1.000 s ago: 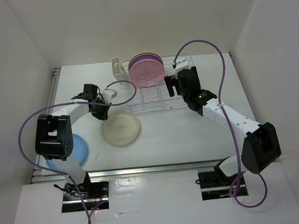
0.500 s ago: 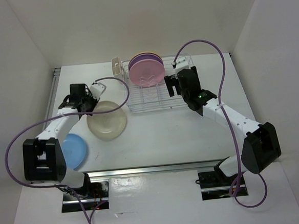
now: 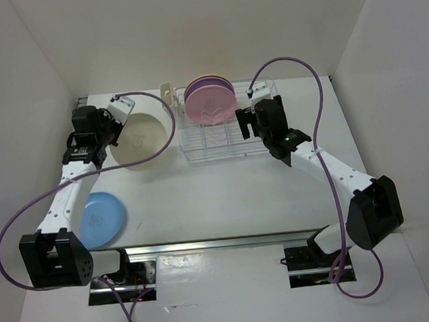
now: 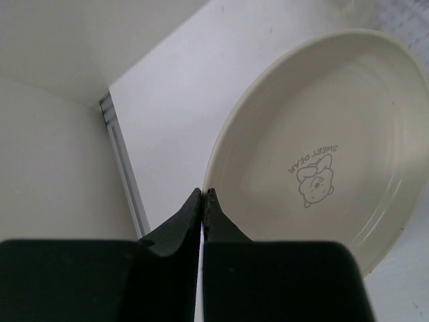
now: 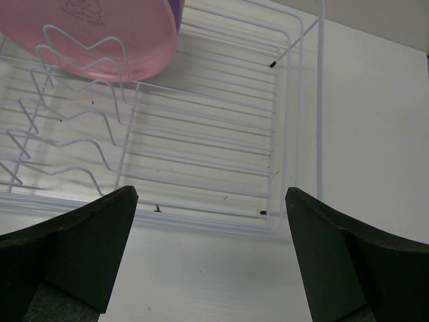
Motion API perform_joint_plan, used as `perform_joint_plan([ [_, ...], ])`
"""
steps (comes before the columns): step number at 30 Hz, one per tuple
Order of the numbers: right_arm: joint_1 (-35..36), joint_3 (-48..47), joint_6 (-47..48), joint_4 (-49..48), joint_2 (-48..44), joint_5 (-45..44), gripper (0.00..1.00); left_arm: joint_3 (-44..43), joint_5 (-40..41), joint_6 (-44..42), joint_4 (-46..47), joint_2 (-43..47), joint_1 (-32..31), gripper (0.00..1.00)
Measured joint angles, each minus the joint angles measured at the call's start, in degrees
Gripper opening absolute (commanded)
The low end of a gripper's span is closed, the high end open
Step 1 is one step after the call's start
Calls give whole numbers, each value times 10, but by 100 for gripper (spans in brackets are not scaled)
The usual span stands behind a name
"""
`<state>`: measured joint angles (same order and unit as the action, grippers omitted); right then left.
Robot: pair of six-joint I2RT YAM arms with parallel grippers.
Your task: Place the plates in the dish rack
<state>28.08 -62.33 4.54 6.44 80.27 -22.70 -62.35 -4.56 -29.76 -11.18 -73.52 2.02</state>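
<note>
The left tool (image 4: pixel 203 194) is clamped on the rim of the cream plate (image 3: pixel 145 140), holding it raised and tipped on edge near the far-left corner, probably so it can enter the prongs standing (a flat plate would not seat). Nearer the bases, the blue plate (image 3: pixel 100 217) lies on the surface (image 3: pixel 224 197). The dish rack (image 3: pixel 224 140) holds the pink plate (image 3: pixel 210 102) upright. The right tool (image 5: pixel 209 201), jaws wide apart and empty, hovers at the rack's right end. A second ago the cream plate lay flat before the rack; it has since been lifted leftward and tilted.
</note>
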Motion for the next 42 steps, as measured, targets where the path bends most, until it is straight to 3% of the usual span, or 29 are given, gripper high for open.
perform_joint_plan([
  [6,0,0,0,0,0,0,100,-9,-100,2,118,28,2,0],
  [10,0,0,0,0,0,0,100,-11,-163,12,256,20,-8,0],
  [14,0,0,0,0,0,0,100,-29,-188,3,408,-34,-57,0],
  [19,0,0,0,0,0,-7,100,-69,-193,-82,522,-156,-144,0],
  [26,0,0,5,0,0,-22,100,-139,-192,-174,551,-291,-223,0],
  [34,0,1,10,-2,21,-34,100,-226,-194,-272,524,-348,-226,0],
  [42,-1,1,11,-1,44,-39,100,-225,-193,-307,506,-369,-226,0],
])
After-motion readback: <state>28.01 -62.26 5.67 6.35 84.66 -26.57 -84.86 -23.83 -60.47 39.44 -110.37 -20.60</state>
